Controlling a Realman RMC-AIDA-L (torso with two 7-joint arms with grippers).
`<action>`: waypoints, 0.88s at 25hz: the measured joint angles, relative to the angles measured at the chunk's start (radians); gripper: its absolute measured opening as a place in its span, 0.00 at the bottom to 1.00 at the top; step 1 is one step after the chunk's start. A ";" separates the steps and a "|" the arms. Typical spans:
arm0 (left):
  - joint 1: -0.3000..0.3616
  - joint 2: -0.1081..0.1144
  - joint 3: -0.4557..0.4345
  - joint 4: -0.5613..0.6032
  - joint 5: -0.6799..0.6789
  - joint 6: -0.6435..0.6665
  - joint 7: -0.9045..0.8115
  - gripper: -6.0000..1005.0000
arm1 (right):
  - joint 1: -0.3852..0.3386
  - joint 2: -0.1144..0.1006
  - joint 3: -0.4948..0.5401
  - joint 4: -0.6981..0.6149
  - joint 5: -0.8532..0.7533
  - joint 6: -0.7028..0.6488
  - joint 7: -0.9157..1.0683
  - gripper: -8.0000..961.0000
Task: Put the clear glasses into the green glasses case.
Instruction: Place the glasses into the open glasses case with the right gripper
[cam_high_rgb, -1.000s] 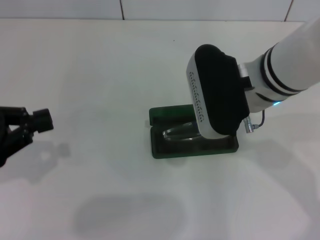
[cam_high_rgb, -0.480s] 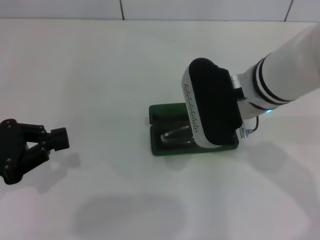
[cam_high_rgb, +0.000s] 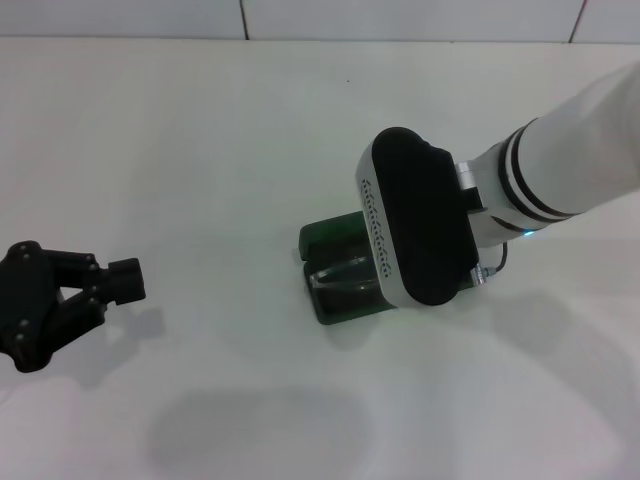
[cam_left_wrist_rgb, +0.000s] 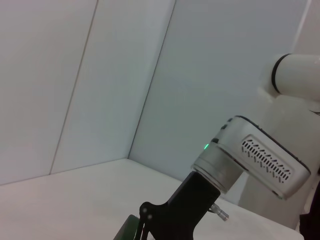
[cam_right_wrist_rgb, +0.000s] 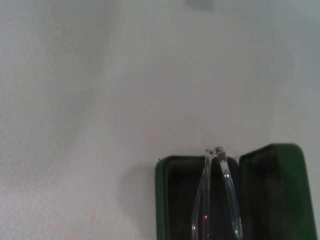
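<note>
Glasses case, green (cam_high_rgb: 335, 262), lies open on the white counter (cam_high_rgb: 200, 150) right of frame centre, the clear glasses (cam_right_wrist_rgb: 216, 200) lying inside. Right arm's pincer sits hidden directly above it, so I cannot tell its grip. Left pincer (cam_high_rgb: 122, 281) rests nearly closed at lower left.

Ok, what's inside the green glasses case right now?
The clear glasses lie in the open green glasses case, folded, against its dark lining. The right arm's wrist covers the case's right part in the head view, and the right gripper cannot be seen.
</note>
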 joint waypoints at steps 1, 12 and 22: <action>0.000 0.000 -0.001 0.000 0.000 0.000 0.000 0.09 | -0.003 0.000 0.000 -0.007 0.000 -0.003 0.000 0.11; 0.007 -0.002 -0.006 0.000 -0.002 0.001 0.000 0.09 | -0.013 0.000 -0.011 -0.048 -0.056 -0.035 0.025 0.11; 0.000 -0.002 -0.006 0.000 -0.006 0.006 -0.002 0.10 | -0.022 0.000 -0.018 -0.054 -0.063 -0.034 0.026 0.12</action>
